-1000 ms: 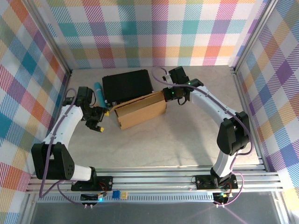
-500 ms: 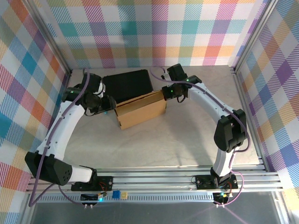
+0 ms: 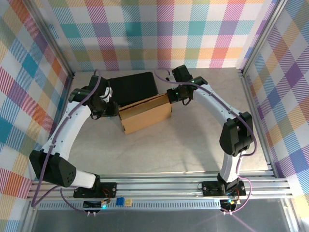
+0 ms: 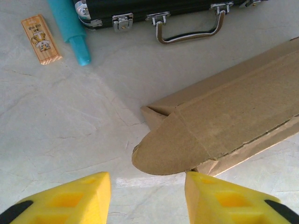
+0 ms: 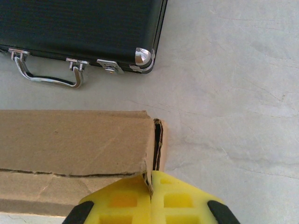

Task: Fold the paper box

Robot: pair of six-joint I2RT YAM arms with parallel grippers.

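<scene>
The box [image 3: 145, 114] is plain brown corrugated cardboard, folded up into a shallow rectangle. It lies flat in the far middle of the scene, skewed with its right end farther back. A rounded flap [image 4: 170, 149] sticks out at its left end.

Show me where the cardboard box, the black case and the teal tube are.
paper box [image 4: 173, 149], left wrist view, on its rounded end flap.
black case [image 5: 79, 23], right wrist view, on its flat dark top.
teal tube [image 4: 70, 28], left wrist view, mid-body.
</scene>
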